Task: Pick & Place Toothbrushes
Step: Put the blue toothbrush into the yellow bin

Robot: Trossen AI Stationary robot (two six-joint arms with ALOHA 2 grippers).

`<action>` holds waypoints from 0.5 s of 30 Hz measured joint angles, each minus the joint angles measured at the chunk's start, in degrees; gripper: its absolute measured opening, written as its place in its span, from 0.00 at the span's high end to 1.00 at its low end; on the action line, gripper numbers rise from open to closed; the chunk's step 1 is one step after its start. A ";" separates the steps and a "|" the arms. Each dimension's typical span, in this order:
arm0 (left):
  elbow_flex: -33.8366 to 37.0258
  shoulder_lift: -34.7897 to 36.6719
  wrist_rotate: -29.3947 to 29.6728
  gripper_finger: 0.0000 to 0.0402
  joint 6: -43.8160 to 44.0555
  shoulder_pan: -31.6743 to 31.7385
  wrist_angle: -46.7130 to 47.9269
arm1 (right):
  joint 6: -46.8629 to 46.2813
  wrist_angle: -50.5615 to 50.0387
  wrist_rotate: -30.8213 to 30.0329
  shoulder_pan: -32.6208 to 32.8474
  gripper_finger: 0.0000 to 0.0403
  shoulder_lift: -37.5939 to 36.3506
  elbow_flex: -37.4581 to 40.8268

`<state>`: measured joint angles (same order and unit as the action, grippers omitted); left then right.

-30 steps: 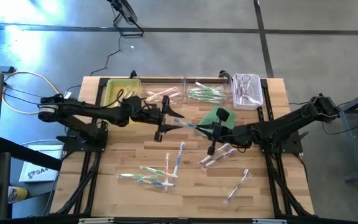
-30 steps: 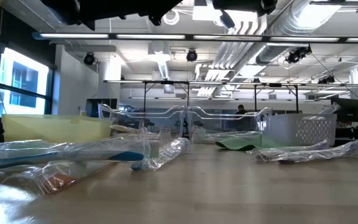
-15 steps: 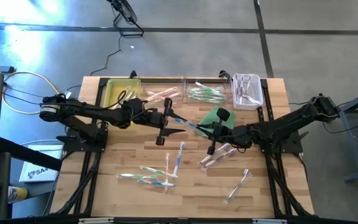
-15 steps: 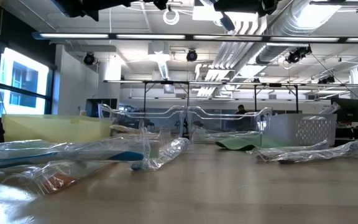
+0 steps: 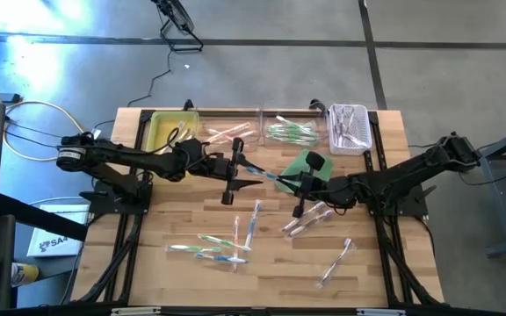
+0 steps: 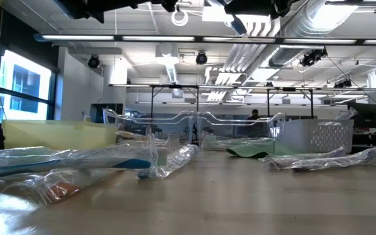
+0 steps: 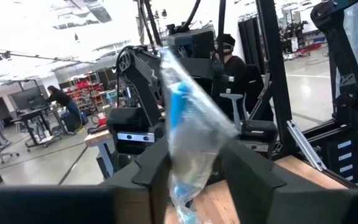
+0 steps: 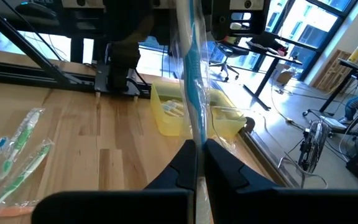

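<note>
From above, the left arm has moved a little toward the middle of the table point(image 5: 174, 263) compared with one second ago. Its left gripper point(image 5: 233, 167) now reaches one end of the blue toothbrush point(image 5: 257, 172). The right gripper point(image 5: 299, 186) has not moved and holds the other end, above the centre of the table. I judge this as a hand-over between the arms, before the brush goes to one of the bins along the far edge. Both arms stretch high above the table and nearly level toward each other. Other toothbrushes point(image 5: 227, 239) lie loose toward the near edge.

In the low view nothing on the table has changed; wrapped toothbrushes point(image 6: 77, 160) lie on the wood, and the yellow bin point(image 6: 51, 134) stands at the far edge.

In the left wrist view the wrapped blue toothbrush point(image 7: 188, 134) stands between the fingers point(image 7: 247, 171), which are still apart but seem to be closing on it.

In the right wrist view the fingers point(image 8: 219, 163) are together, clamped on the wrapper of the blue toothbrush point(image 8: 190, 68), which rises upright from them.
</note>
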<state>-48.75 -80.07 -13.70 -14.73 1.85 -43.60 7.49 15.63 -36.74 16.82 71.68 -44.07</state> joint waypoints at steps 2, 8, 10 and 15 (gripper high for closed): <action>0.00 0.00 0.12 0.75 0.06 0.00 0.04 | 0.00 -0.37 0.08 0.00 0.99 0.00 0.00; 0.00 0.00 0.12 0.89 0.01 0.02 0.07 | -0.15 -0.82 0.21 0.00 0.99 0.00 0.00; 0.00 0.00 0.02 0.89 -0.02 0.02 0.31 | -0.17 -0.84 0.43 0.02 0.99 0.00 0.00; 0.00 0.00 -1.82 0.92 0.00 -0.02 0.57 | -0.36 -0.88 3.19 0.00 0.95 0.00 0.00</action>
<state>-48.75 -80.07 -15.53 -14.72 1.82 -43.03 7.12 14.75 -33.56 16.82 71.68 -44.07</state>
